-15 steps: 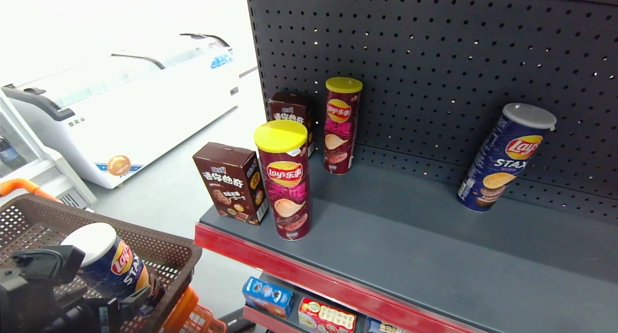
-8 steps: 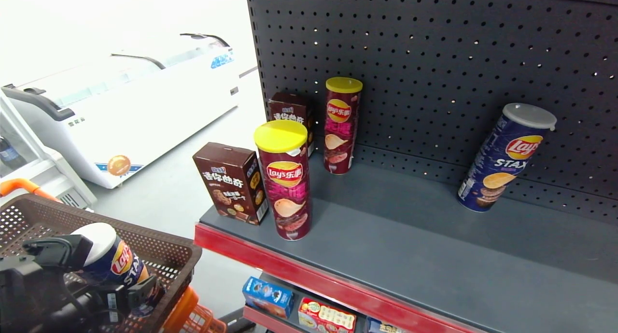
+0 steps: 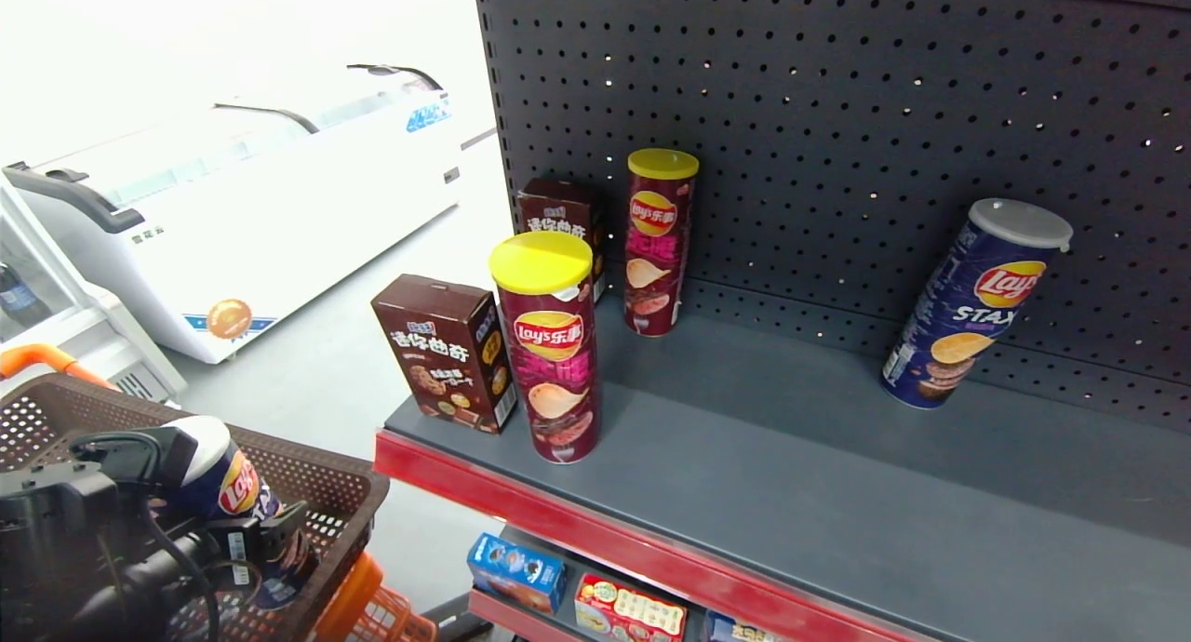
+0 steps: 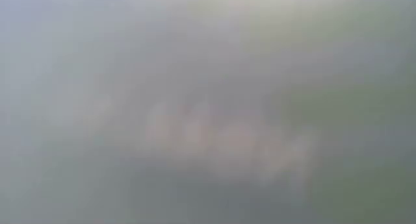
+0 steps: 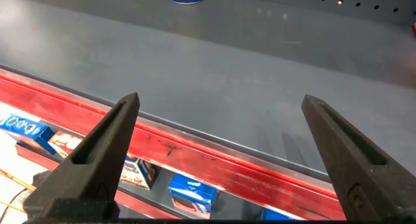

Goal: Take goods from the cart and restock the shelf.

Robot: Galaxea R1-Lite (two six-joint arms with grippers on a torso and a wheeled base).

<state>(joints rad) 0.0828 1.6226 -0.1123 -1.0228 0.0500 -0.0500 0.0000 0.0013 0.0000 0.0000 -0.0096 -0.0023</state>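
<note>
**Item 1, goods in hand.** Blue crisp can (image 3: 233, 502), white lid, is lying tilted inside the brown cart basket (image 3: 358, 488), lid end uppermost. It is not yet leaving the cart.

**Item 2.** Left gripper (image 3: 228, 488) is sitting down in the basket, straddling that can, one side by the lid and the other along the body. Whether its fingers are clamping the can or standing just off it cannot be told, as the left wrist view is too blurred to settle it.

**Item 3.** Right gripper (image 5: 221, 100) is hovering over the front of the shelf (image 3: 791, 493) near its red lip. Its fingers are spread wide and carrying nothing.

**Item 4, stock in place.**
- Second blue can (image 3: 972, 307) is leaning back against the pegboard at the right.
- Front maroon can (image 3: 551, 344) and rear maroon can (image 3: 656, 242), both yellow-lidded, are standing upright at the left.
- Front brown box (image 3: 447, 354) and rear brown box (image 3: 558, 219) are standing just beside them.
- A broad bare stretch is lying between the maroon cans and the second blue can.

**Progress, as judged.** The shelf is standing partly stocked. The pick of one more can is looking under way. Lifting it, carrying it across and setting it upright in the bare stretch are all remaining. Whether further goods are waiting in the basket cannot be told.

**Item 5, surroundings.** Small packets (image 3: 516, 572) are sitting on the lower tier. A white chest freezer (image 3: 260, 205) is standing well behind.
</note>
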